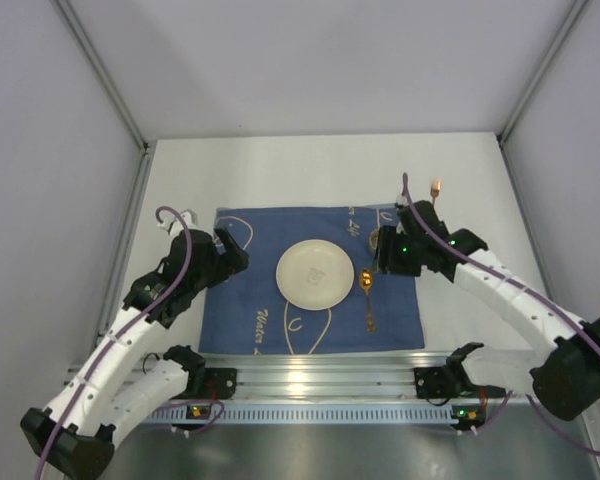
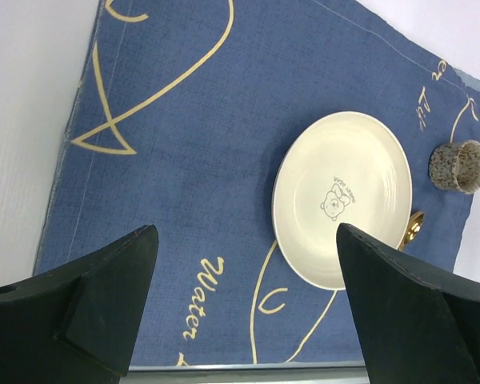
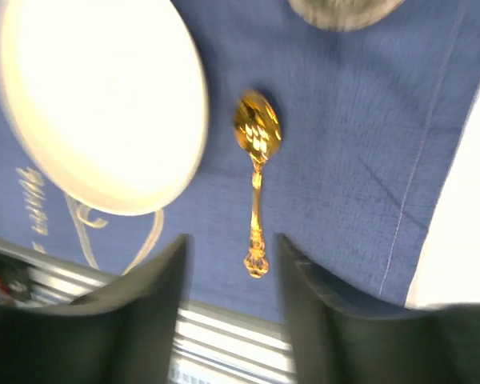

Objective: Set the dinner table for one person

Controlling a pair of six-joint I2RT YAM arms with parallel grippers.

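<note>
Right tool (image 3: 230,240) is sitting partly open and gripping nothing. It's hovering over the gold spoon (image 3: 256,184), which is lying flat on the blue cloth (image 1: 250,300).

The relation that matters: in the right wrist view the spoon's handle end is showing in the gap between the two fingers, a bit closer to the right-hand one. In the top view the spoon's long axis is running 12 to 6, bowl at 12, handle pointing at the aluminium rail (image 1: 310,375). So the jaws are sitting crosswise well above the handle, not lined up along it.

The spoon is lying just beside the plate (image 1: 315,275) at its 3 o'clock. I can't tell if they are touching. The speckled cup (image 2: 458,166) is standing at about 2 o'clock from the plate, close under the right tool's body.

The right arm is clearly nearer the spoon. Left tool (image 2: 246,232) is gaping wide and empty, hanging over the cloth's 9 o'clock edge, well apart from the plate.

The bench (image 1: 280,170) is carrying all of it, with the cloth lying on its 6 o'clock half against the rail.

My read: the spoon is looking placed, so the next move is probably a straight lift. Any sideways drift at this height isn't risking a finger catching the handle.
</note>
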